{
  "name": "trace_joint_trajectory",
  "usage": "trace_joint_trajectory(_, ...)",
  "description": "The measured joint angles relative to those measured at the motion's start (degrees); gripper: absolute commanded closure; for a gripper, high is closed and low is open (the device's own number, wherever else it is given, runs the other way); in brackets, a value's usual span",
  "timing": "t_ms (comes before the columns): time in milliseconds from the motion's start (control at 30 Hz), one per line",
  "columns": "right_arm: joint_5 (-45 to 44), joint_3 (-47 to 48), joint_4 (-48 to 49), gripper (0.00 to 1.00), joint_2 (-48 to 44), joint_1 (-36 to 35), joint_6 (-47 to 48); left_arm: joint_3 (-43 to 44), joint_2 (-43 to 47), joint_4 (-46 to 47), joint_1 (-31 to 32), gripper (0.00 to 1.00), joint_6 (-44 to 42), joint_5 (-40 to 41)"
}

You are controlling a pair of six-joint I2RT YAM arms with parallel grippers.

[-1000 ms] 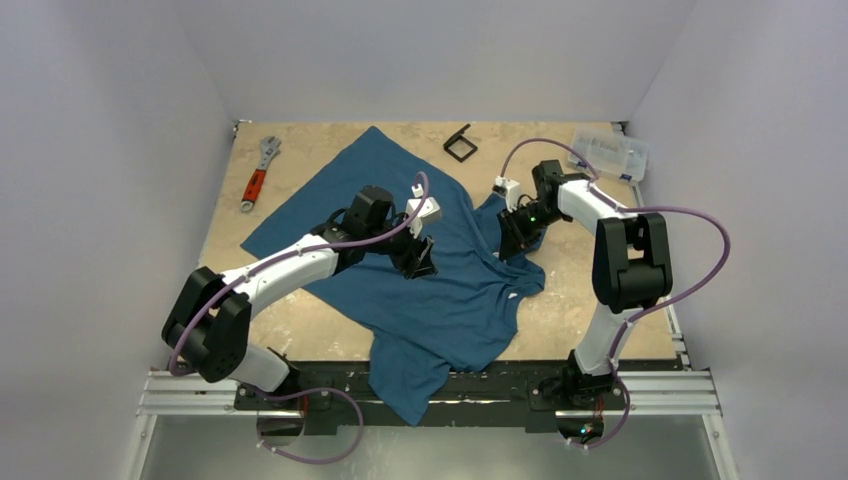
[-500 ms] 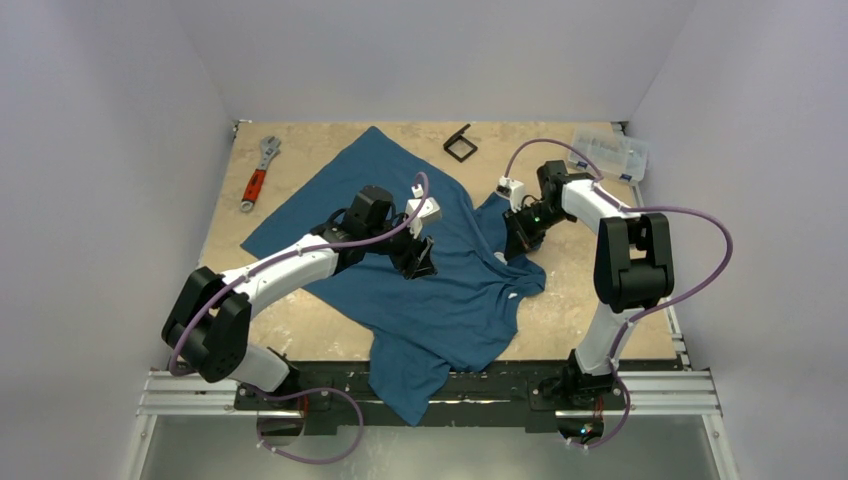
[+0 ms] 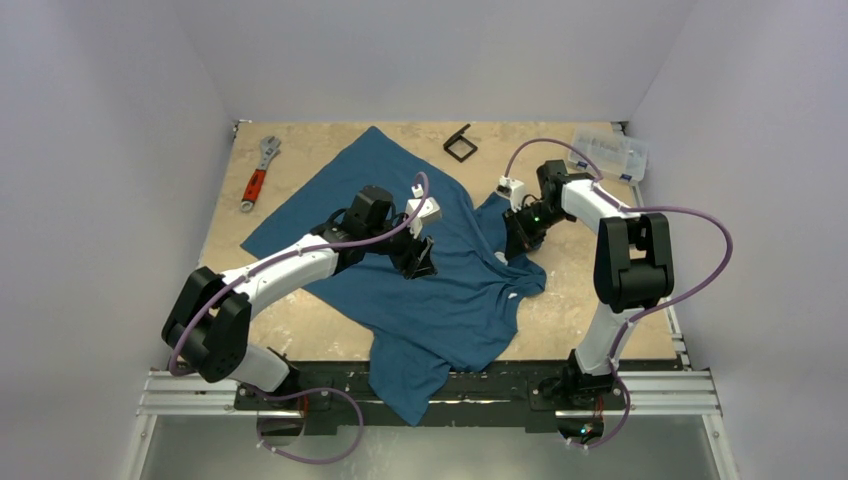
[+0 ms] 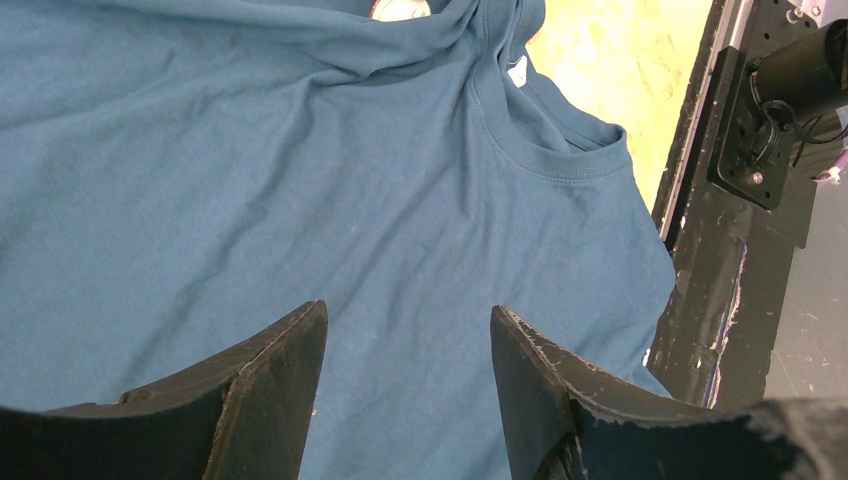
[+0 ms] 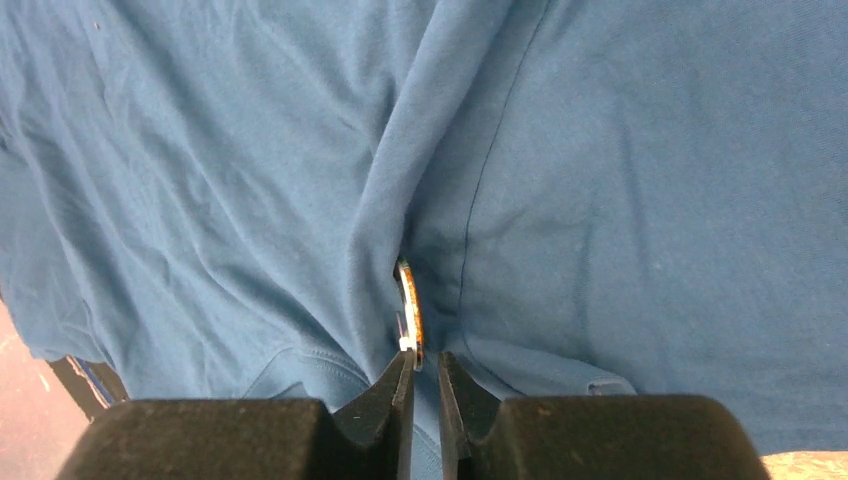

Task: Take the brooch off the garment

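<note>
The garment [image 3: 450, 300], a dark teal T-shirt, lies crumpled across the table with its collar near the right arm. The brooch [image 5: 408, 310] shows edge-on as a thin pale rim in a fold of the cloth. In the left wrist view the brooch [image 4: 400, 8] is a pale disc at the top edge. My right gripper [image 5: 421, 362] has its jaws a narrow slit apart. The brooch's lower end touches the left fingertip [image 5: 400, 368], with only cloth in the gap. My left gripper [image 4: 408, 308] hangs open over flat cloth below the collar, holding nothing.
A red-handled wrench [image 3: 258, 172] lies at the back left. A small black square frame [image 3: 459, 145] and a clear plastic box [image 3: 610, 152] sit at the back. The black base rail [image 4: 720, 250] runs along the table's near edge.
The right wrist has shifted a little toward the right. The left arm has not moved.
</note>
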State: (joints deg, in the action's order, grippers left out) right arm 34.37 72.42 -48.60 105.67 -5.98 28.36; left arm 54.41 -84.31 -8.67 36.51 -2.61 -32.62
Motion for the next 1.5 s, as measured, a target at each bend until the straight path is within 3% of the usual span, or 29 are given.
trace_joint_trajectory(567,-0.31,-1.03,1.97,0.8,0.13,0.0,-1.86,0.0,0.0,-0.09,0.0,0.4,-0.02,0.04)
trace_joint_trajectory(633,-0.26,-1.46,1.99,0.83,0.13,0.0,-1.77,0.0,0.0,-0.09,0.0,0.4,-0.02,0.04)
trace_joint_trajectory(767,0.26,-2.32,2.16,1.0,0.13,0.0,-1.68,0.0,0.0,-0.09,0.02,0.39,-0.02,0.07)
trace_joint_trajectory(933,1.38,-2.1,1.7,1.0,0.13,0.0,-1.49,0.0,0.0,-0.37,0.0,0.37,-0.2,0.11)
trace_joint_trajectory(1200,-0.04,5.81,-5.42,1.0,0.11,0.0,2.05,0.0,0.07,-0.07,0.02,0.32,-2.47,0.28)
trace_joint_trajectory(1500,-5.6,11.26,-13.42,1.0,-1.81,0.0,4.76,-0.92,2.1,7.74,3.08,0.31,-9.05,0.37)
